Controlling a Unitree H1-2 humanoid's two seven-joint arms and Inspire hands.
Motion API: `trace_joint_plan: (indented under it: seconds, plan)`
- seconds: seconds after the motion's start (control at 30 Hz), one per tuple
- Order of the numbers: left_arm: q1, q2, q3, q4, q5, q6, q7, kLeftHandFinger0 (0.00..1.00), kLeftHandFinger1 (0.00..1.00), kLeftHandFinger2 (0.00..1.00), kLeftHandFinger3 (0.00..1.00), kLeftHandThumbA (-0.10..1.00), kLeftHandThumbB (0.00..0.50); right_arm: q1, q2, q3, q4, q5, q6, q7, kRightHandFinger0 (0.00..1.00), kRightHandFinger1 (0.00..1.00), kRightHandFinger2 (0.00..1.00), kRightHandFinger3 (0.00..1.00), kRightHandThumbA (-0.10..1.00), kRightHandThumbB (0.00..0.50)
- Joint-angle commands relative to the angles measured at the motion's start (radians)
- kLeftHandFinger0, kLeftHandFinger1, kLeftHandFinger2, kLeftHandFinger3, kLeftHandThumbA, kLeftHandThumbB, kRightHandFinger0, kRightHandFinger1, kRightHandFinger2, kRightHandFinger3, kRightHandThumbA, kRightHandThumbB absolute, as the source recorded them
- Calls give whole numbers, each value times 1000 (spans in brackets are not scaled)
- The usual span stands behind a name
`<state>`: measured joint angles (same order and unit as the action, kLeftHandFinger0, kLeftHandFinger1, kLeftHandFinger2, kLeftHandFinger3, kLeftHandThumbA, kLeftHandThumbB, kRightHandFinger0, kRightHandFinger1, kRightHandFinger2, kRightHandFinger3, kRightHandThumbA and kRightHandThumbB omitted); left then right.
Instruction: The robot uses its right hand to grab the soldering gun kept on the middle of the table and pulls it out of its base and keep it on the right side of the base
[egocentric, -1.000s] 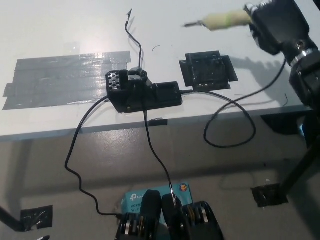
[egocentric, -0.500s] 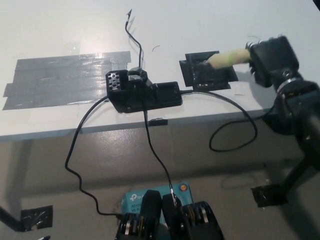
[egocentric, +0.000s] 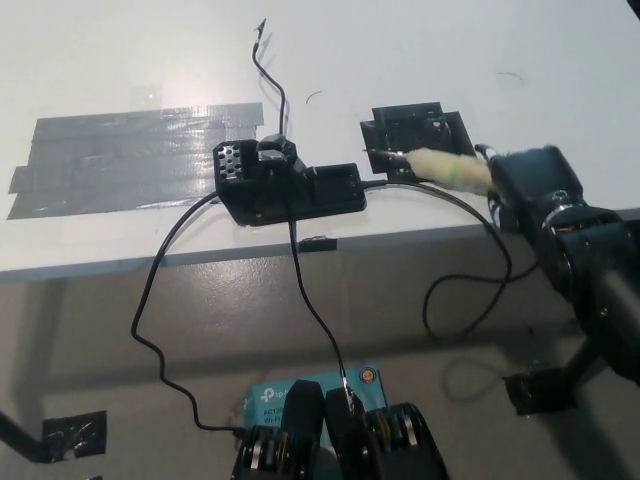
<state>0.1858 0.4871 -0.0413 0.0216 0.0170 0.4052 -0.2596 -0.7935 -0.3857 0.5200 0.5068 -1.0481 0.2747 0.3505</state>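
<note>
Holding the gun (egocentric: 443, 167) by its rear end, the right hand (egocentric: 528, 190) sat low at the bench's (egocentric: 120, 60) front right edge, fingers opening around the handle. Within the last second it had dropped from high at the far right, carrying the gun down and nearer. The pale handle now lay almost level, its metal tip over the black pad (egocentric: 415, 135) just right of the base (egocentric: 290, 185). Whether the tip touched the pad could not be told. The base itself had not shifted, and the gun's cord (egocentric: 470, 290) hung in a loop off the bench edge. By my judgement the pull-out was done and only setting down and letting go remained. The left hand was in view at the bottom.
</note>
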Motion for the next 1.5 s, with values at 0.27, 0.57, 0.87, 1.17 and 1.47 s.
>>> trace_joint_plan:
  seconds: [0.27,0.57,0.87,1.17,1.47]
  plan:
    - [15,21,11,-17,12,-20,-4,850,759,1000,1000,717,133,-95,-90,-1,-38,50,106,417,1000,1000,1000,1000,882,498]
    - [16,25,5,-22,22,-18,-7,898,792,1000,1000,740,126,-108,-93,-40,-144,83,113,461,1000,1000,1000,1000,941,500]
    - [24,27,12,-20,13,-14,-14,888,777,1000,1000,731,144,-84,-156,-124,-335,152,113,511,1000,1000,1000,1000,946,500]
    - [23,30,13,-2,8,-29,-21,847,762,997,1000,736,177,48,-249,-360,-677,309,158,504,1000,1000,1000,1000,879,500]
    - [11,31,8,29,8,-36,-26,865,755,993,1000,738,165,454,-152,-1031,-1084,477,195,503,1000,1000,1000,1000,559,209]
